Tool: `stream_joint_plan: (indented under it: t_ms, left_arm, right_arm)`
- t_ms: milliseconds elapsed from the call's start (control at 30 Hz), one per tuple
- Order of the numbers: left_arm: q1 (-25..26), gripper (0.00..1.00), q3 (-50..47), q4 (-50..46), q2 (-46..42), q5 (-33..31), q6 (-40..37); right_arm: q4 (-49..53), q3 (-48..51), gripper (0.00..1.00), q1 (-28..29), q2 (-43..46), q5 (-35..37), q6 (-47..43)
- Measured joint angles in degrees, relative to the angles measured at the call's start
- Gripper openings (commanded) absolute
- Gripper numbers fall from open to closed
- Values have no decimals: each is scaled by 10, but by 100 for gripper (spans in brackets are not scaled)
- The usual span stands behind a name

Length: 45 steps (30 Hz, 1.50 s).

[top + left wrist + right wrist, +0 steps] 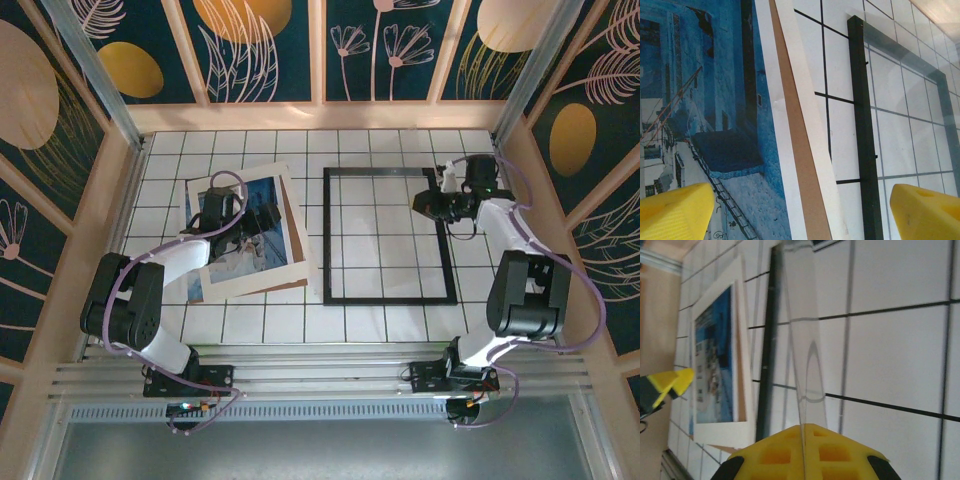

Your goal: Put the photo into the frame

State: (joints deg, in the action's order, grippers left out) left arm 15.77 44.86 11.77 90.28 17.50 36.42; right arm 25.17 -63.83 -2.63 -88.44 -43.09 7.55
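Left claw [800,214] hangs spread wide above the photo [268,215], its two yellow fingertips [675,210] far apart and holding nothing; whether they touch the print cannot be told. The photo, blue with whitish buildings, lies askew on the left of the tiled surface [250,322]. It is stacked with a white mat [715,432] and a brown board [795,130], whose edge peeks out on the side toward the frame. From above, the left arm covers the print's left part, and the left wrist view cuts the print off at top, left and bottom. The frame [326,240] lies at centre, just beside the stack's near right corner with a narrow gap between, white tiles showing through it. Right claw [803,440] sits at the frame's right bar, yellow fingers pressed together on the edge of a clear pane [800,330] that appears tilted up from the frame. The pane is hard to make out beyond its glints and reflections. The photo lies directly under the left claw and well apart from the right claw, across the frame's full width
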Motion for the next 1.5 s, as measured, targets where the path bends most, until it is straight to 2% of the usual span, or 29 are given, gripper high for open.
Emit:
stream_joint_plan:
  t_ms: [133,233,333,433,533,633,833,933,1200,1500]
  left_arm:
    - [0,91,6,-5,0,-10,0]
    - [0,92,9,-12,-1,-36,0]
    - [1,93,8,-30,-13,-89,1]
    - [1,95,-5,-35,-53,-155,4]
    - [0,95,-17,-36,-92,-205,7]
    - [0,95,-18,-36,-105,-229,9]
    - [0,95,-19,-45,-105,-236,9]
    - [1,96,-19,-46,-105,-236,9]
    - [1,95,-19,-47,-105,-223,9]
    - [1,95,-19,-47,-88,-202,6]
  right_arm:
    - [-3,-32,0,47,50,-20,32]
    - [-35,-77,0,104,83,-37,67]
    - [-89,-109,0,158,98,-54,109]
    - [-135,-118,0,185,94,-70,145]
    - [-166,-113,0,181,74,-83,169]
    - [-187,-85,0,158,47,-97,184]
    - [-174,1,0,69,-2,-96,167]
    - [-153,31,0,47,-30,-86,148]
    - [-87,42,0,30,-90,-2,70]
    - [-22,31,0,30,-111,97,9]
